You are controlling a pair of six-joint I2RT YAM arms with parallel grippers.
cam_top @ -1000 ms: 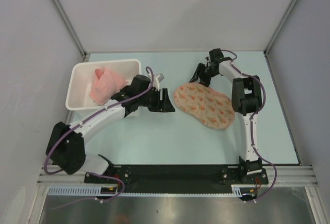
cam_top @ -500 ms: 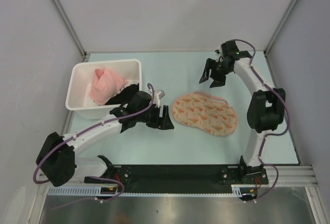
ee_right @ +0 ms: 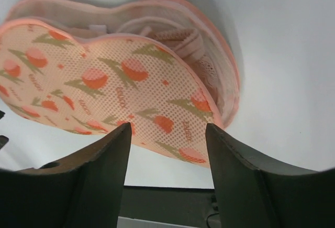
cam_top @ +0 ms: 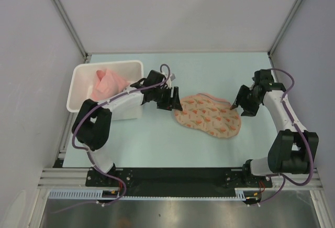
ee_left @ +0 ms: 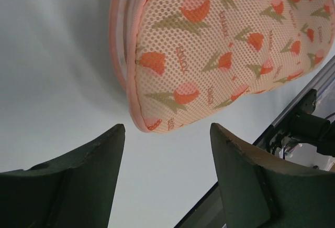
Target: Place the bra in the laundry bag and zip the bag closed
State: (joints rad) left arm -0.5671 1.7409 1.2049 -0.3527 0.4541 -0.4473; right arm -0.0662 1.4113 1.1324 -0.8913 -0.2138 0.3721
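Observation:
The laundry bag, peach mesh with orange tulip print, lies flat in the middle of the table. In the right wrist view its top flap gapes at the rim, and beige bra fabric shows inside. My left gripper is open and empty just off the bag's left end; in its wrist view the bag lies just beyond my fingertips. My right gripper is open and empty at the bag's right end, its fingertips just short of the flap's edge.
A white plastic bin stands at the back left with a pink cloth in it; my left arm runs along its front. Grey walls close in the back and sides. A black rail runs along the near edge.
The left gripper moved down and right to the bag's left end. The right gripper swung up from the far back to the bag's right end. The bag shifted slightly.

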